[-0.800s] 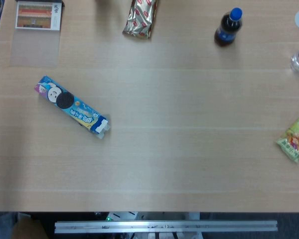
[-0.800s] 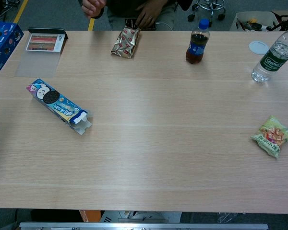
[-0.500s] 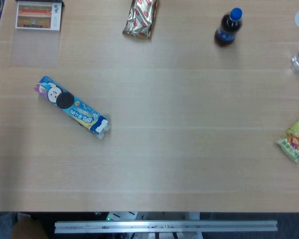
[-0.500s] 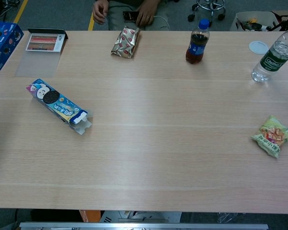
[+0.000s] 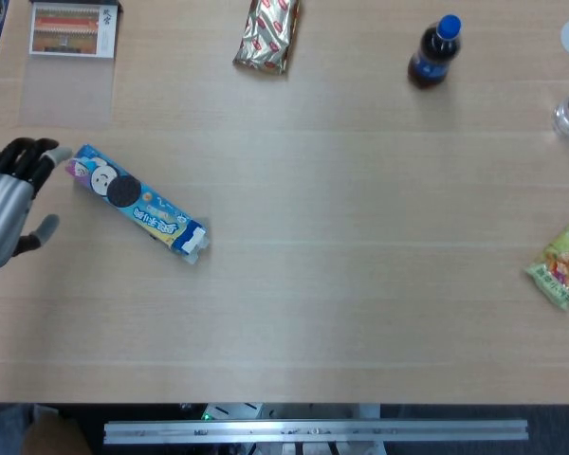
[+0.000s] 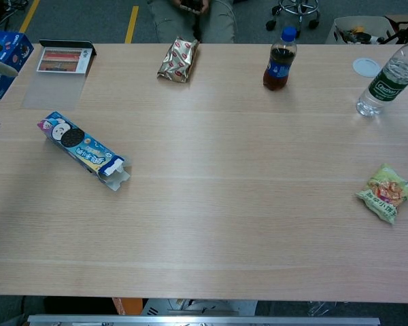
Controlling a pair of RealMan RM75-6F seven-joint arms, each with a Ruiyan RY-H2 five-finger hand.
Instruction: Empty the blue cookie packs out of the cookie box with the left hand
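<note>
the cookie box (image 5: 137, 202) lies flat and slanted on the left part of the table (image 5: 360, 313), its open flap end pointing toward the near edge, with bare wood all around it. the left hand (image 5: 8, 201) is at the far left edge, fingers apart and holding nothing, fingertips just beside the box's closed end. a moment ago only a sliver of it showed at that edge; the box has not moved. the right hand is out of sight.
</note>
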